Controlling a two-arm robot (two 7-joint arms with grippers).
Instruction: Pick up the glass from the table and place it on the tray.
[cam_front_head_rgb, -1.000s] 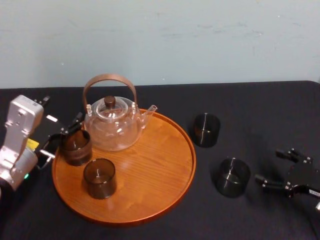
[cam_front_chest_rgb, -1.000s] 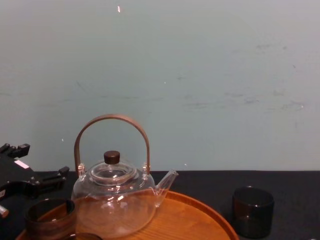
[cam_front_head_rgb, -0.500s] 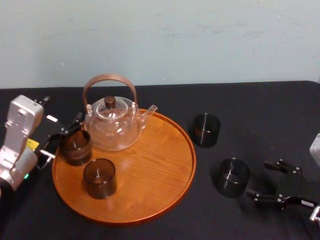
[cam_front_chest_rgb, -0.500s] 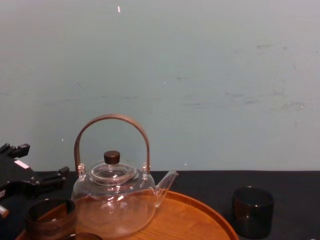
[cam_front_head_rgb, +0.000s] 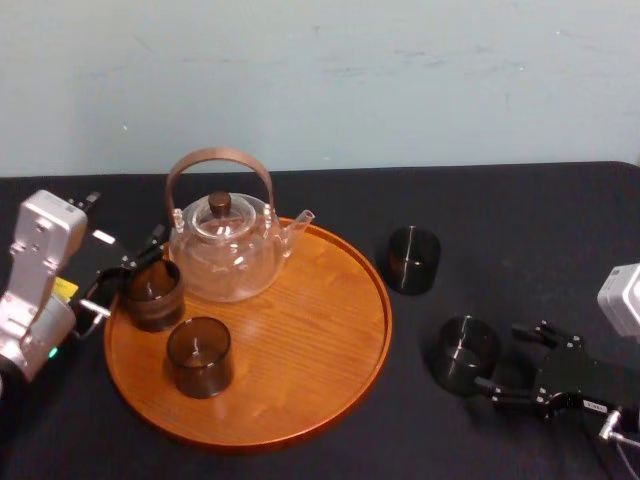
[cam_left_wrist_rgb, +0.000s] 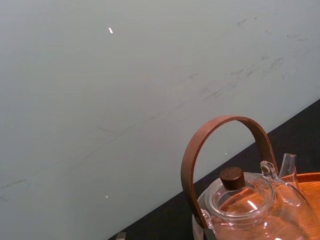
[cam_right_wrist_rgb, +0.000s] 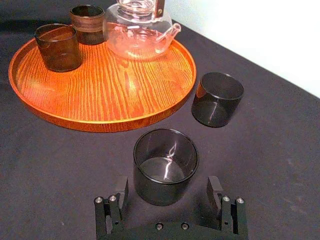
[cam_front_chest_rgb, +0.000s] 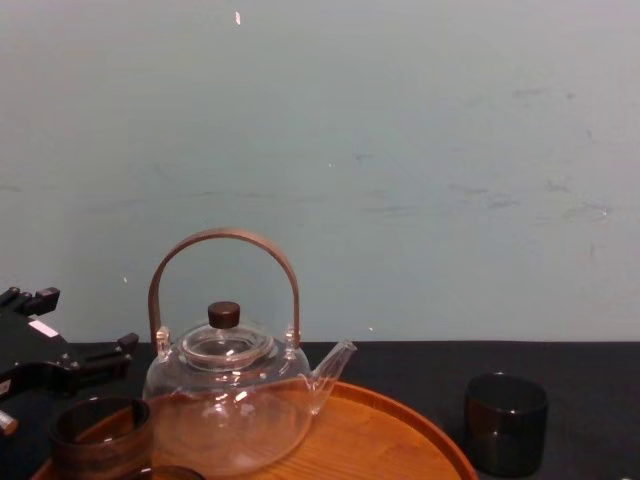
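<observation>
A smoky dark glass stands upright on the black table, just right of the round wooden tray. My right gripper is open at table height, one finger on each side of this glass's near half, apart from it. A second dark glass stands farther back on the cloth. My left gripper is open at the tray's left rim, beside a glass on the tray.
On the tray stand a clear glass teapot with an arched wooden handle and another dark glass near the front. A pale wall rises behind the table.
My right gripper has moved left across the cloth, and its fingers now flank the nearer table glass. The left arm and everything on the tray have stayed put.
</observation>
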